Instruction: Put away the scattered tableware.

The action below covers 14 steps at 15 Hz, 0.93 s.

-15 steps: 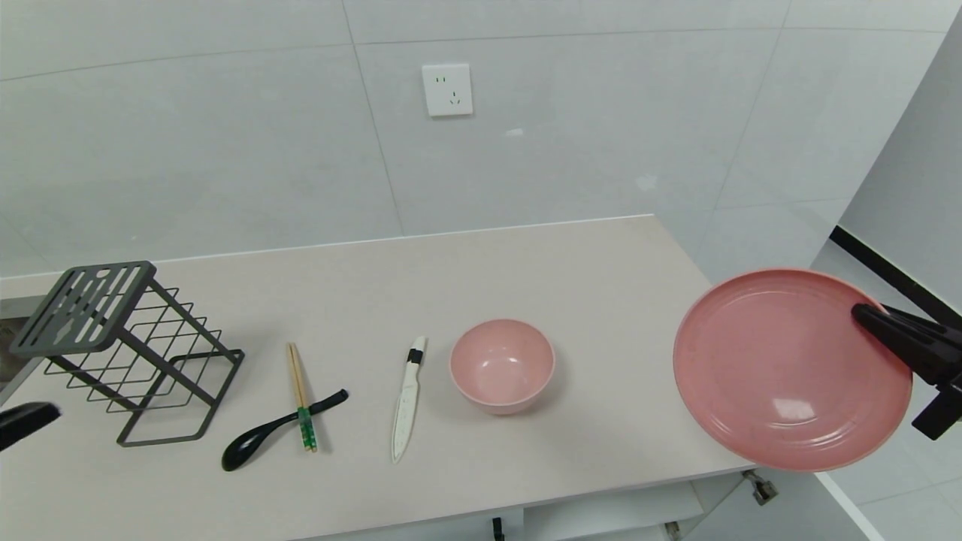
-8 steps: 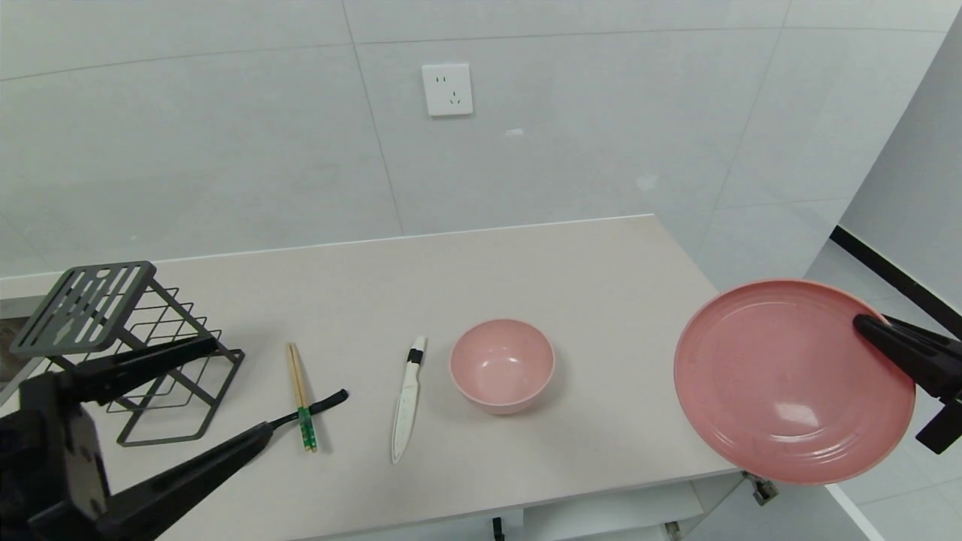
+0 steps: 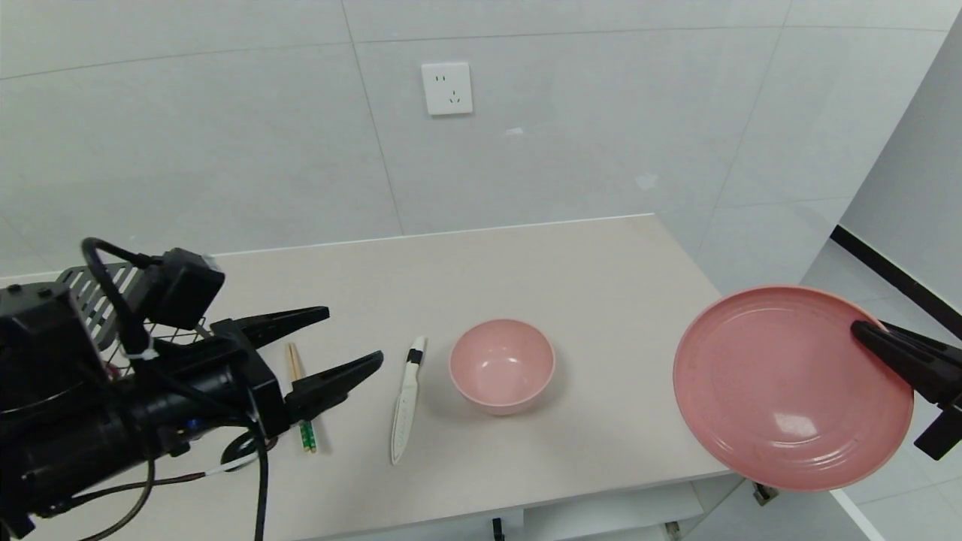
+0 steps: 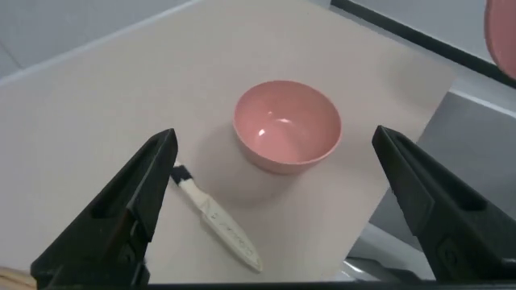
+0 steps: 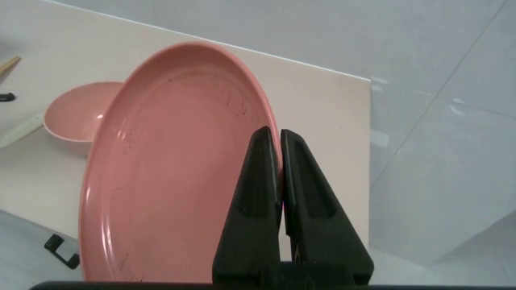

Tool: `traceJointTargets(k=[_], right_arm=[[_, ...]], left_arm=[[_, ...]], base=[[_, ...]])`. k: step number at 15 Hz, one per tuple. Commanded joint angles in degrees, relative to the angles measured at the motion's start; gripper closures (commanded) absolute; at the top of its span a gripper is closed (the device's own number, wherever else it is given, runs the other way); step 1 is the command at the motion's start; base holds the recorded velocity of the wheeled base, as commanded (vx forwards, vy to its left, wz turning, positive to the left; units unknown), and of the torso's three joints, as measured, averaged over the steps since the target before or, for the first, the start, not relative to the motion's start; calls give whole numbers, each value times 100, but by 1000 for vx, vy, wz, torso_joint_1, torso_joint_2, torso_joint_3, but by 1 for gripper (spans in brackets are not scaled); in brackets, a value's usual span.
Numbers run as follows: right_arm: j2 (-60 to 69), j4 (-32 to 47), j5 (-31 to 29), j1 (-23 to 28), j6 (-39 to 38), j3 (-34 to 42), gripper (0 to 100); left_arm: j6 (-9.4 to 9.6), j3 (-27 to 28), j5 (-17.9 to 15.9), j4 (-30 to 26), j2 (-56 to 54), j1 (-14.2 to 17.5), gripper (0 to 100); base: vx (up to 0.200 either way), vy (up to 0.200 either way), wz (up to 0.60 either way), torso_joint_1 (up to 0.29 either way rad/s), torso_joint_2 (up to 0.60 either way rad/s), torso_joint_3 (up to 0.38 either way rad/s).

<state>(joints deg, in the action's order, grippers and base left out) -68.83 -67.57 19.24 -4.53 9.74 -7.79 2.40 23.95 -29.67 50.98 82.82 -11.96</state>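
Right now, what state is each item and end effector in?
left end effector: open, empty, above the counter.
right end effector: shut on the plate's rim.
plate: held tilted in the air.
bowl: upright, empty, on the counter.
knife: lying flat on the counter.
chopsticks: lying flat, partly hidden.

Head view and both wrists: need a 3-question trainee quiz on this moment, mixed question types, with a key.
1. True or false: the right tool is shut on the rim of the round pink plastic plate.
2. Multiple choice: what lies on the beige countertop between the round pink bowl and the wooden chopsticks?
A) a glass cup
B) the white knife with a black band
C) a metal fork
3. Fill in: the left tool hangs over the countertop with its jaws ____.

Key: 1 true; 2 B; 3 open.
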Motion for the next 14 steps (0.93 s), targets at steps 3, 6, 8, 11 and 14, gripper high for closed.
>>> traceJointTargets(k=[3, 6, 8, 11, 14], right_arm=[[1, -2, 1, -4, 2, -3, 100], [-8, -2, 1, -4, 2, 6, 100], [-8, -2, 1, -12, 2, 23, 100], [-43, -2, 1, -21, 2, 58, 100], [-69, -2, 1, -100, 2, 67, 100]], left_arm=[[-539, 461, 700, -80, 753, -659, 0], [-548, 610, 1165, -71, 1271, -676, 0], [-548, 769, 1385, -80, 1526, -685, 0], [-557, 988, 1754, -141, 1728, -861, 0], [-557, 1164, 1614, -405, 2159, -913, 0]], base=[[0, 0, 0, 0, 0, 0], [0, 0, 0, 0, 0, 0], [0, 0, 0, 0, 0, 0], [0, 0, 0, 0, 0, 0], [0, 0, 0, 0, 0, 0]])
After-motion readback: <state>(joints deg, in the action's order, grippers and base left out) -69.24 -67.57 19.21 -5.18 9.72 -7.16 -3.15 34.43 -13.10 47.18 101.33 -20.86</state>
